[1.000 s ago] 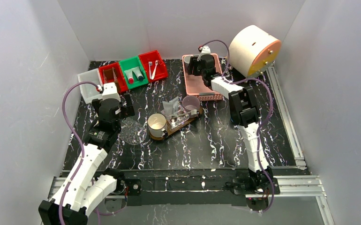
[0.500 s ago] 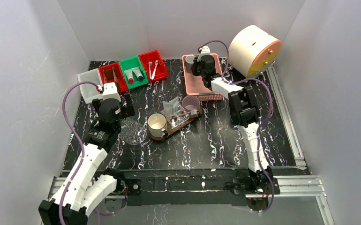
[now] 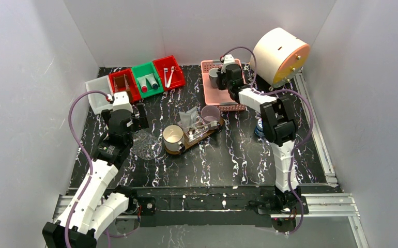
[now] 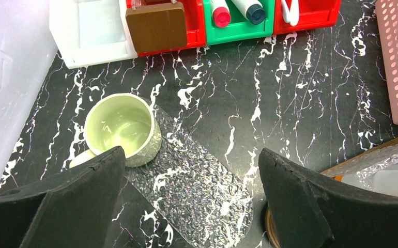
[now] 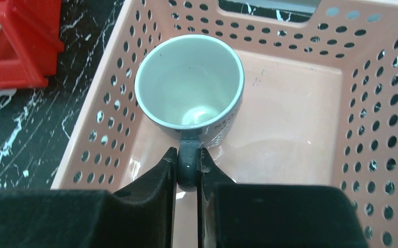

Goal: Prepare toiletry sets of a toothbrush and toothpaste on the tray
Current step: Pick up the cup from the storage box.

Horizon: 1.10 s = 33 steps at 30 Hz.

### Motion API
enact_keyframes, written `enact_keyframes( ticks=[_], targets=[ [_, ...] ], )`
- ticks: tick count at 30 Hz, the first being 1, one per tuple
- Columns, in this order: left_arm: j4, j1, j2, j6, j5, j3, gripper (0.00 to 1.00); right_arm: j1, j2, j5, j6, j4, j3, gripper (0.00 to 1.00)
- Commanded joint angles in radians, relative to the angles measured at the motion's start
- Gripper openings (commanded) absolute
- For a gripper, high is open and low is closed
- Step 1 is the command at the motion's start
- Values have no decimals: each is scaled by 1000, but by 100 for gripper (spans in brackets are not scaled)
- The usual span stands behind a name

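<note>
toiletry sets sit partly built on the tray (image 3: 197,138), a dark wooden board lying to the right of the left gripper (image 4: 190,155) and back toward the base from the right gripper (image 5: 186,165). it carries a cream mug (image 3: 172,136), a purple mug (image 3: 210,112) and crumpled clear bags (image 3: 189,118). everything rests on a black table (image 3: 228,160) veined in white and boxed in by plain white walls (image 3: 42,77), with a white drum (image 3: 277,51) beyond the right arm. the left arm is held high over the table, its jaws spread wide and holding nothing. a pale green mug (image 4: 120,129) stands just ahead of its left finger, touching the end of a flat clear bag (image 4: 202,186) beneath the jaws. the right arm reaches far out into the pink basket (image 5: 383,103), its jaws pinched tight on the handle of a grey mug (image 5: 189,82).
</note>
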<state>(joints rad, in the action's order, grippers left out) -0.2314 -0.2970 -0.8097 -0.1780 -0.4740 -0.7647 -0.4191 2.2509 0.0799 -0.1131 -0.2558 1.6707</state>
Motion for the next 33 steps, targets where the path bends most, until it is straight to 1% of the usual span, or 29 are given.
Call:
enact_keyframes(
  ticks=[1, 5, 10, 13, 20, 24, 33],
  targets=[
    [14, -3, 20, 5, -5, 10, 98, -1, -97, 18, 43, 13, -51, 10],
    [14, -2, 21, 5, -10, 11, 98, 0, -108, 27, 36, 29, -91, 12],
    [17, -4, 20, 4, -10, 11, 98, -1, -111, 33, 23, 11, -116, 23],
    [18, -3, 20, 5, -12, 13, 98, -1, -100, 41, 24, 12, -103, 27],
    [21, -4, 18, 6, -14, 16, 98, -1, -62, 50, 29, 16, -68, 30],
    [22, -4, 15, 5, -13, 16, 98, 0, -49, 46, 30, 18, -52, 34],
    [24, -4, 14, 6, -15, 18, 98, -1, -24, 37, 44, 31, -30, 36]
  ],
)
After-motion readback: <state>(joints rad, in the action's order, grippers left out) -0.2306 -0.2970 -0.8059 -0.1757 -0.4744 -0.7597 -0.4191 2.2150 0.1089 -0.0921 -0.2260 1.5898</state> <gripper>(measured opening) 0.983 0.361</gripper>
